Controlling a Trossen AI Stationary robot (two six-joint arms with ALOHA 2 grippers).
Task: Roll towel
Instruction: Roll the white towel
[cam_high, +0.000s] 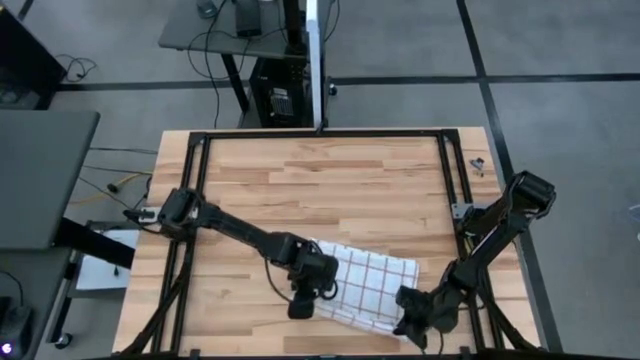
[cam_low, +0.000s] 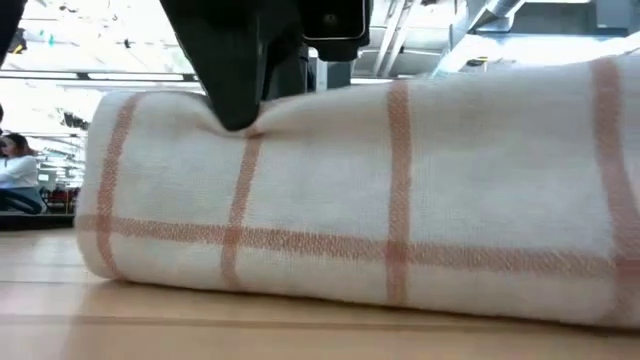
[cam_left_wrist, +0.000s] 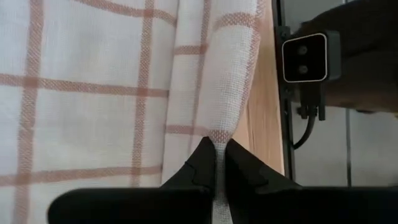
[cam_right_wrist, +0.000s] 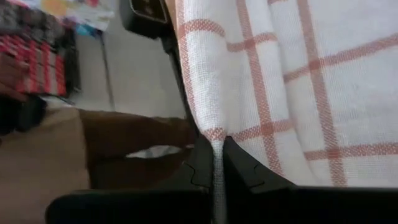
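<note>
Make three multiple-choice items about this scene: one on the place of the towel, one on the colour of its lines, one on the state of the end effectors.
1. Where on the table does the towel lie?
A. near edge
B. far edge
C. on the floor

2. What colour are its lines?
A. blue
B. red-brown
C. green

3. What is the state of the two end effectors?
A. both open, clear of the towel
B. one shut, one open
C. both shut on the towel

Answers:
1 A, the high view shows it between the arms.
2 B, every view shows a red-brown grid.
3 C, the left end effector and right end effector each pinch an edge.
</note>
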